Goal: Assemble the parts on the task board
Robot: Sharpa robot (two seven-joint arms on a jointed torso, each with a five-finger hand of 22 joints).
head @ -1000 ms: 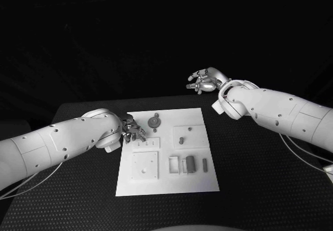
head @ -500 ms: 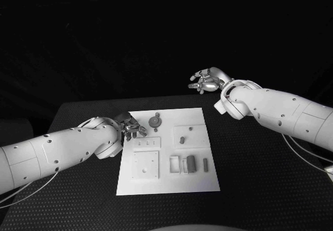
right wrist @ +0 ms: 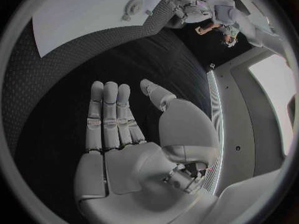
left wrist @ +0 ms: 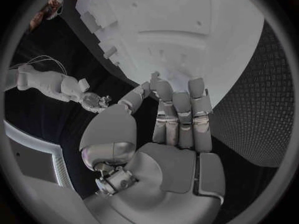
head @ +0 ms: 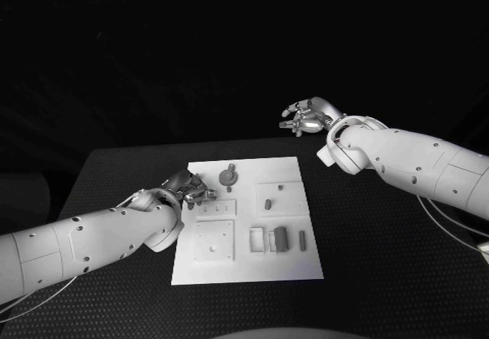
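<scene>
Left robot hand point(head: 193, 189) beside task board point(head: 295, 267)

This looks like a robotics lab or test cell. A black bench point(head: 387, 261) with a finely textured mat stands against a fully dark backdrop, and at its middle lies a white task board point(head: 249, 265) with shaped recesses and small grey parts point(head: 302, 241), a purpose-made test fixture. Thin cables point(head: 449, 222) trail along the right side of the bench. Nothing domestic lies on the bench.
</scene>
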